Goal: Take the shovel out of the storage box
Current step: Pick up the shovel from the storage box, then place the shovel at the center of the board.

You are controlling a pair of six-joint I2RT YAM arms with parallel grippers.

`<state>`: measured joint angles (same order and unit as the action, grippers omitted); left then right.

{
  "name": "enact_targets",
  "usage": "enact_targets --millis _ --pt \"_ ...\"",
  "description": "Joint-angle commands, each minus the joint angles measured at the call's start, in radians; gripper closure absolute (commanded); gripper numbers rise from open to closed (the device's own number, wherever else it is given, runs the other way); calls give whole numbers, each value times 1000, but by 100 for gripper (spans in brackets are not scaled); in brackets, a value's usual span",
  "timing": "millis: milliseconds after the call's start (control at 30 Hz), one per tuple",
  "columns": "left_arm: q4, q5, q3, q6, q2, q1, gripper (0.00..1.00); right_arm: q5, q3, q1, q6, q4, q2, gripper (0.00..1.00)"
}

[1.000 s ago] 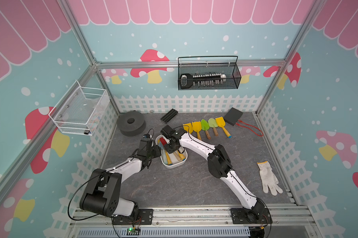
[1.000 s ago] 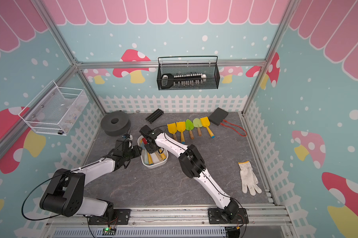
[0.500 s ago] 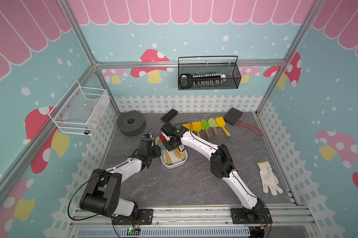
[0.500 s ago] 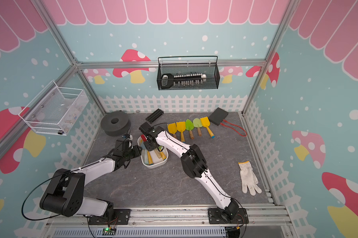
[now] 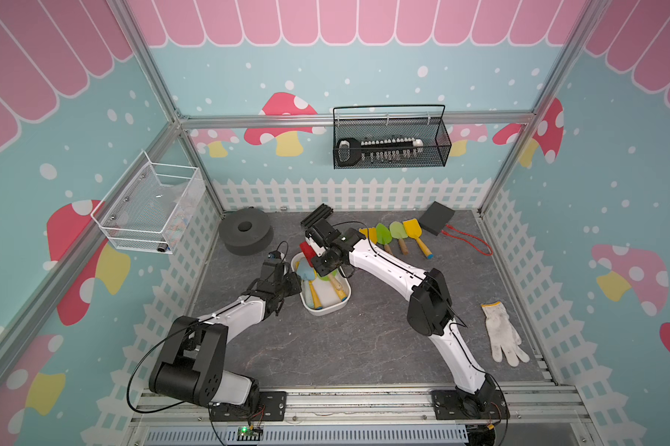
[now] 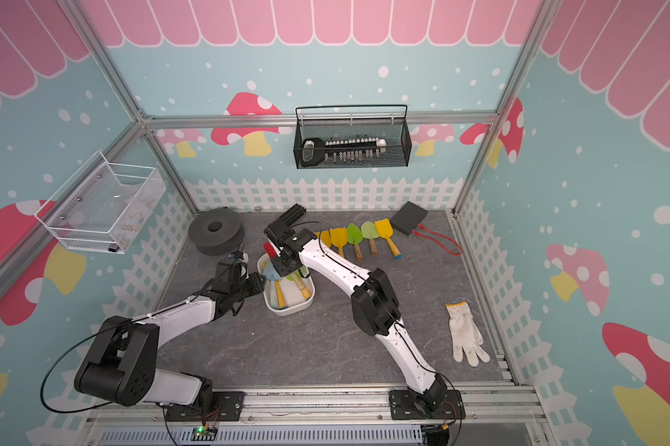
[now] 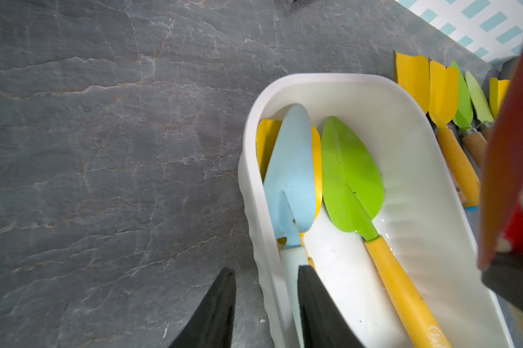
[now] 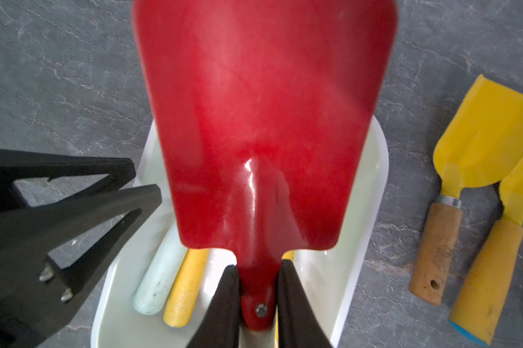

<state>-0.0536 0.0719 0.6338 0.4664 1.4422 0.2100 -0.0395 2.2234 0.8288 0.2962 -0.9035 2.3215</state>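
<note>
The shovel [image 8: 263, 120], the red one, sits pinched at its narrow neck in my right gripper [image 8: 258, 266], jaws closed tight on it. Its blade is raised over the storage box [image 8: 374, 192], above the other shovels lying inside. My left gripper [image 7: 266, 301] straddles the box wall; whether it truly clamps I cannot tell. The risk: a neck pinch lets the blade swivel and clip the rim — or the row of shovels [image 8: 480, 144] just beside. Its long axis follows the box's length, blade leading away from the jaws.
</note>
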Motion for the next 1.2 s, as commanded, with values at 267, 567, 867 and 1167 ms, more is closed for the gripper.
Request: enact_targets --millis 267,567,867,1167 --pt "-6 -1 3 -9 -6 0 61 105 -304 -68 11 83 -255 89" --pt "1 3 2 -7 -17 2 61 217 -586 -152 72 175 -396 89" --pt "-8 7 -4 -2 -19 2 61 210 -825 -187 158 243 -492 89" --pt "-25 10 -11 6 -12 0 61 246 -1013 -203 313 390 -528 90"
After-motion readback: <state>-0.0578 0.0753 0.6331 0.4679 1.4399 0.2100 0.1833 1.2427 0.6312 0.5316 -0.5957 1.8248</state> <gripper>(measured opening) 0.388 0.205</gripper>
